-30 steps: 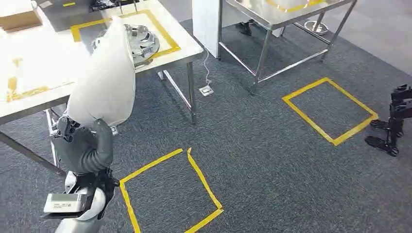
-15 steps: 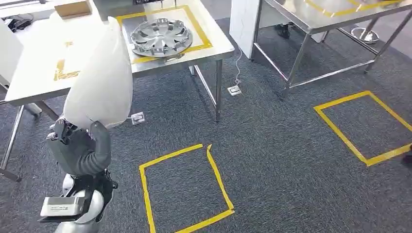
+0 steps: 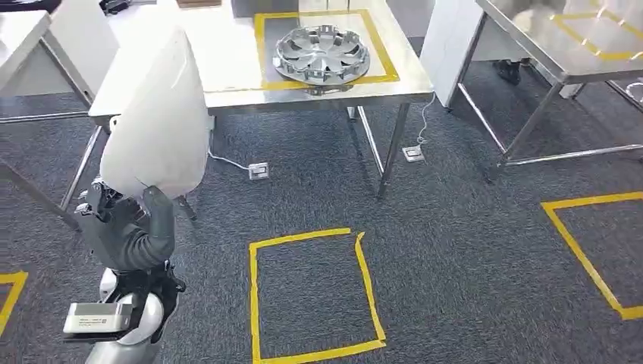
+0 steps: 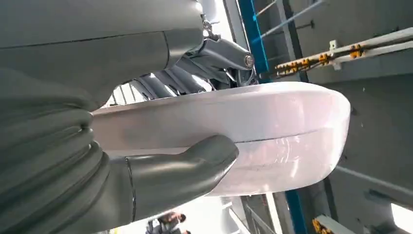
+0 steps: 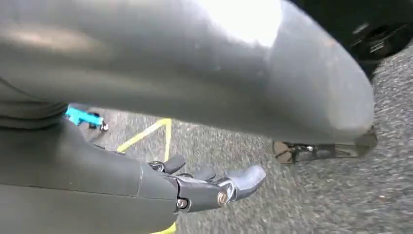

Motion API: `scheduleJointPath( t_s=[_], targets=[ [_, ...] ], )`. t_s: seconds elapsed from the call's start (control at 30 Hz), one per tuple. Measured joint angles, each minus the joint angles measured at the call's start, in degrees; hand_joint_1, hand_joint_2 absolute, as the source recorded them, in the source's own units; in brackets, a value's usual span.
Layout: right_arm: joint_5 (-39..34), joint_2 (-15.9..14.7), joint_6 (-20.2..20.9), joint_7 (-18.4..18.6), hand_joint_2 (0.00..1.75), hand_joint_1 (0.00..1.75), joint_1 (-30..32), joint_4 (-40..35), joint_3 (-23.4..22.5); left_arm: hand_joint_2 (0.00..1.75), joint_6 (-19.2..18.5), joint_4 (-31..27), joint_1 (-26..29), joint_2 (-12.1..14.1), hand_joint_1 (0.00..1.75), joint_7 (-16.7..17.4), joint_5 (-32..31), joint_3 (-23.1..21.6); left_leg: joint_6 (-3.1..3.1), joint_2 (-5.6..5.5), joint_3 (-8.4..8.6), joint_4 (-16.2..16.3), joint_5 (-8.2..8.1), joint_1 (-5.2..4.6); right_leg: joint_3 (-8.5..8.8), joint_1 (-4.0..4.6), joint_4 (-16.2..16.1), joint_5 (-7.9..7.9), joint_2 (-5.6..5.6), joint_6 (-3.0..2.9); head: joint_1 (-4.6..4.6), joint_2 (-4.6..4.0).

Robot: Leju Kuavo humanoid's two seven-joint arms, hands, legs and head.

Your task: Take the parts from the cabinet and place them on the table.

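My left hand [image 3: 130,226] holds a large white curved shell part [image 3: 157,114] upright at the lower left of the head view. In the left wrist view the thick grey thumb [image 4: 187,165] presses on the part's glossy white face [image 4: 277,117], and the darker fingers reach behind it. A steel table [image 3: 227,72] stands ahead, with a silver wheel cover [image 3: 322,53] lying inside a yellow tape frame on its top. My right hand [image 5: 207,187] hangs over the carpet with nothing in it, its fingers loosely extended.
On the grey carpet just ahead is a yellow tape square [image 3: 311,296], and another [image 3: 591,250] lies at the right. A second steel table [image 3: 553,49] stands at the far right. Two floor sockets [image 3: 258,171] with cables lie under the near table. A white panel [image 3: 443,38] stands between the tables.
The whole picture has shifted: the camera has turned, and the table with the wheel cover now lies nearer the middle. My left hand still holds the white part the same way.
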Motion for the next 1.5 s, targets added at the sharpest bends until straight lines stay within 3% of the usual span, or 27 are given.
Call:
scheduleJointPath(
  t_s=[0.03,0.1,0.17,0.2,0.23,0.27,0.33,0.37,0.4,0.43,0.5,0.53,0.57,0.7,0.77,0.8,0.83,0.87,0.9,0.93,1.0,1.03,1.07,1.1,1.17,1.33,1.5],
  targets=[
    [-0.02,-0.02,0.00,0.00,0.00,0.00,0.08,0.00,0.00,1.75,0.02,0.00,0.04,0.00,1.75,-0.02,0.11,0.00,-0.23,-0.63,-0.12,0.01,0.11,0.09,1.40,-0.11,-2.97,-0.39,3.26,-0.32,0.00,0.00],
    [-0.13,-0.02,0.02,-0.07,0.00,0.00,-0.07,0.00,0.00,1.75,0.15,0.11,0.00,0.02,1.75,-0.15,0.31,-0.02,-1.27,-2.01,-0.75,-0.01,0.48,0.17,1.27,0.14,-3.46,-0.12,2.13,-0.05,-0.02,0.00],
    [-0.24,-0.02,-0.05,-0.07,0.00,0.00,-0.26,0.00,0.00,1.75,0.26,0.15,0.13,0.07,1.75,-0.18,0.33,0.00,-2.15,-3.44,-0.86,-0.62,0.99,0.39,1.42,0.33,-3.66,0.11,0.88,-0.64,0.00,0.00],
    [-0.39,0.18,-0.04,-0.07,0.00,0.00,-0.26,0.02,0.00,1.75,0.33,0.15,0.18,0.20,1.75,-0.20,0.33,0.04,-2.33,-2.59,-1.23,-0.26,0.82,0.27,1.60,-0.29,-4.41,0.58,-0.29,-1.24,0.04,0.00],
    [-0.46,0.11,-0.04,-0.09,0.00,0.00,-0.21,0.02,0.00,1.75,0.39,0.15,0.00,0.33,1.75,-0.26,0.33,0.04,-2.52,1.22,-1.80,1.09,-0.35,-0.16,1.68,-0.22,-4.54,0.62,-0.89,-1.58,-0.20,0.00],
    [-0.50,0.11,-0.07,-0.09,0.00,0.00,-0.13,0.02,-0.02,1.75,0.39,0.24,-0.20,0.35,1.75,-0.28,0.33,0.04,-2.75,3.56,-3.41,4.54,-2.71,-0.13,1.65,-0.12,-4.54,0.57,-1.73,-2.00,-0.72,0.00],
    [-0.57,0.09,-0.07,-0.09,0.00,0.00,0.05,0.02,-0.04,1.75,0.39,0.39,-0.10,0.39,1.75,-0.26,0.35,0.02,-3.19,4.79,-7.45,13.66,-7.13,0.08,1.55,0.07,-4.53,0.49,-3.35,-2.12,-0.72,0.00],
    [-0.59,0.07,-0.07,-0.09,0.00,0.00,0.07,0.02,-0.07,1.75,0.42,0.57,-0.10,0.48,1.75,-0.26,0.35,0.02,-3.34,4.89,-8.90,17.02,-8.14,0.14,1.49,0.10,-4.52,0.49,-4.23,-2.12,-0.74,0.00],
    [-0.59,0.07,-0.07,-0.09,0.00,0.00,0.06,0.02,-0.07,1.75,0.42,0.70,-0.09,0.50,1.75,-0.24,0.35,0.02,-3.44,5.01,-8.93,17.55,-7.71,0.17,1.50,0.11,-4.51,0.49,-5.08,-2.12,-0.74,0.00],
    [-0.59,0.07,-0.04,-0.09,0.00,0.00,0.04,0.02,-0.07,1.75,0.42,0.77,-0.10,0.57,1.75,-0.24,0.37,0.02,-3.44,5.19,-7.45,15.19,-6.07,0.17,1.54,0.11,-4.49,0.47,-5.87,-2.09,-0.74,0.00],
    [-0.59,0.13,-0.02,-0.09,0.00,0.00,-0.03,0.02,-0.07,1.75,0.44,0.77,-0.19,0.66,1.75,-0.26,0.37,0.02,-3.21,6.91,-1.38,4.68,-1.47,0.16,1.85,0.11,-4.38,0.27,-7.35,-1.78,-0.77,0.00],
    [-0.61,0.11,-0.02,-0.09,0.00,0.00,-0.03,0.02,-0.07,1.75,0.46,0.76,-0.26,0.66,1.75,-0.26,0.37,0.02,-2.89,10.02,1.00,0.13,-1.13,-0.05,2.04,0.29,-4.26,0.09,-8.02,-1.46,-0.77,0.00],
    [-0.59,0.11,-0.04,-0.09,0.00,0.00,-0.04,0.02,-0.07,1.75,0.46,0.77,-0.32,0.63,1.75,-0.24,0.37,0.00,-2.00,10.00,1.32,-0.34,-1.23,-0.47,2.00,0.68,-4.01,-0.18,-8.49,-1.04,-0.75,0.00],
    [-0.57,0.09,0.02,-0.17,0.00,0.00,-0.43,0.02,-0.07,1.75,1.03,0.70,-0.24,0.96,1.75,-0.44,0.39,0.07,-0.36,7.04,0.69,-0.48,-0.68,-0.34,2.38,0.70,-4.10,-0.31,-10.61,0.16,-0.72,0.00],
    [-0.46,0.02,0.13,-0.15,0.00,0.00,-0.37,0.02,-0.07,1.75,1.20,0.61,-0.44,0.92,1.75,-0.50,0.39,0.07,0.23,6.01,0.54,-0.63,-0.28,0.09,0.86,0.14,-0.39,-3.19,-4.27,0.87,-0.41,0.00],
    [-0.44,0.04,0.15,-0.11,0.00,0.00,-0.30,0.02,-0.07,1.75,1.31,0.66,-0.45,0.90,1.75,-0.48,0.37,0.07,0.39,5.56,0.38,-0.63,-0.19,0.11,-1.18,0.05,3.90,-5.49,-2.87,1.04,-0.28,0.00],
    [-0.70,0.04,0.13,-0.07,0.00,0.00,-0.24,0.07,-0.11,1.75,1.42,0.66,-0.41,0.87,1.75,-0.52,0.35,0.04,0.50,5.16,0.23,-0.61,-0.16,0.08,-3.66,0.04,8.82,-7.61,-2.36,1.16,-0.24,0.00],
    [-1.14,0.04,-0.02,0.02,0.00,0.00,-0.18,0.11,-0.26,1.75,1.51,0.77,-0.39,0.90,1.75,-0.50,0.35,0.04,0.52,4.46,0.08,-0.50,-0.14,0.03,-5.81,0.08,12.84,-8.76,-2.26,1.17,-0.24,0.00],
    [-1.29,0.04,-0.04,0.00,0.00,0.00,-0.16,0.13,-0.44,1.75,1.55,0.79,-0.35,0.90,1.75,-0.50,0.35,0.04,0.51,4.00,0.01,-0.37,-0.14,0.02,-6.56,0.09,13.87,-8.32,-2.24,1.14,-0.24,0.00],
    [-1.40,0.04,-0.07,-0.02,0.00,0.00,-0.17,0.13,-0.50,1.75,1.60,0.79,-0.34,0.90,1.75,-0.50,0.35,0.04,0.49,3.60,0.00,-0.22,-0.15,0.03,-5.90,0.08,12.08,-6.54,-2.24,0.97,-0.22,0.00],
    [-1.66,0.02,-0.13,-0.09,0.00,0.00,-0.23,0.15,-0.55,1.75,1.66,0.79,-0.36,0.90,1.75,-0.50,0.35,0.04,0.33,2.96,0.09,0.00,-0.25,0.04,-1.53,0.05,2.66,-1.12,-2.06,0.53,-0.17,0.00],
    [-1.68,0.00,-0.13,-0.09,0.00,0.00,-0.28,0.13,-0.61,1.75,1.68,0.76,-0.39,0.90,1.75,-0.52,0.35,0.04,0.15,2.78,0.09,0.08,-0.31,0.05,0.84,0.05,-2.41,0.70,-1.67,0.23,-0.15,0.00],
    [-1.73,0.00,-0.09,-0.09,0.00,0.00,-0.37,0.15,-0.68,1.75,1.68,0.76,-0.41,0.90,1.75,-0.52,0.35,0.04,-0.38,2.61,-0.11,0.22,-0.33,-0.32,1.14,0.34,-3.51,-0.08,-1.25,0.22,-0.15,0.00],
    [-1.75,0.02,-0.04,-0.09,0.00,0.00,-0.39,0.15,-0.81,1.75,1.68,0.77,-0.43,0.92,1.75,-0.50,0.35,0.04,-0.66,2.41,-0.25,0.20,-0.23,-0.27,0.97,0.29,-3.66,0.24,-1.44,0.05,-0.17,0.00],
    [-1.79,0.09,0.00,-0.09,0.00,0.00,-0.31,0.22,-0.98,1.75,1.70,0.76,-0.44,0.94,1.75,-0.52,0.35,0.00,-0.03,2.56,-0.26,0.20,-0.31,-0.36,0.90,0.24,-3.84,0.45,-1.46,0.20,-0.20,0.00],
    [-1.81,0.04,0.13,-0.09,0.00,0.00,-0.30,0.22,-1.36,1.75,1.95,0.81,-0.95,0.94,1.75,-0.50,0.35,-0.02,-0.92,2.62,0.01,-0.66,0.23,-0.29,0.70,0.38,-3.82,0.69,-1.44,-0.43,-0.20,0.00],
    [-1.79,0.04,0.11,-0.04,0.00,0.00,-0.29,0.22,-1.44,1.75,2.16,0.96,-1.13,0.94,1.75,-0.48,0.52,-0.02,-1.45,2.61,0.01,-0.85,0.42,-0.17,0.61,0.48,-3.77,0.72,-1.46,-0.65,-0.20,0.00]
  ],
)
